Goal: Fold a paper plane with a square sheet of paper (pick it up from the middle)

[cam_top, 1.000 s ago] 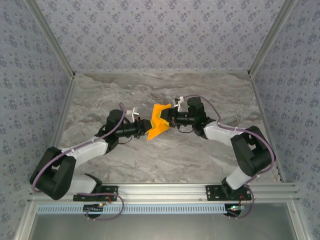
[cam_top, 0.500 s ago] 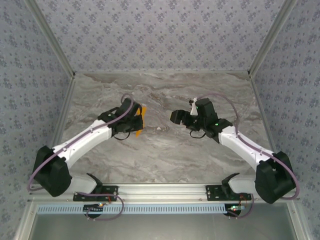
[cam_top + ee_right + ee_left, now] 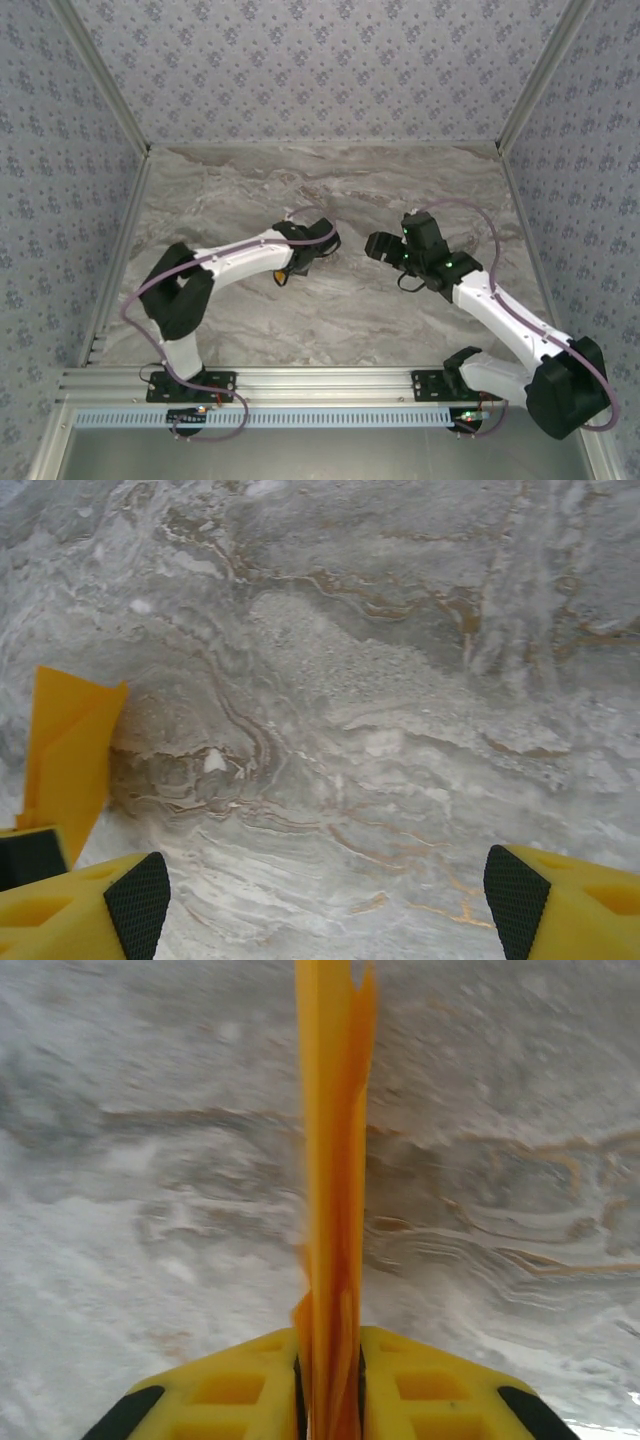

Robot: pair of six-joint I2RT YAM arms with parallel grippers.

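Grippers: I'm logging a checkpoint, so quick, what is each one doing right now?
Left gripper: closed on the folded orange paper.
Right gripper: open, nothing between its fingers.

**Marbled table inside a papered booth**

Table (image 3: 340,330): grey-white marble pattern with rusty-brown veins. Ahead of the right gripper (image 3: 326,890) and its fingers (image 3: 60,910), the veins curl around a rough pale patch. Beyond the left gripper (image 3: 330,1380) and its fingers (image 3: 230,1385), the stone is blurred, streaked grey. Back wall (image 3: 320,70), left wall (image 3: 50,200) and right wall (image 3: 590,180): blue-grey floral paper. Metal posts (image 3: 100,75) slant up from the far corners. Aluminium rail (image 3: 330,380) along the near edge. Light flat, even.
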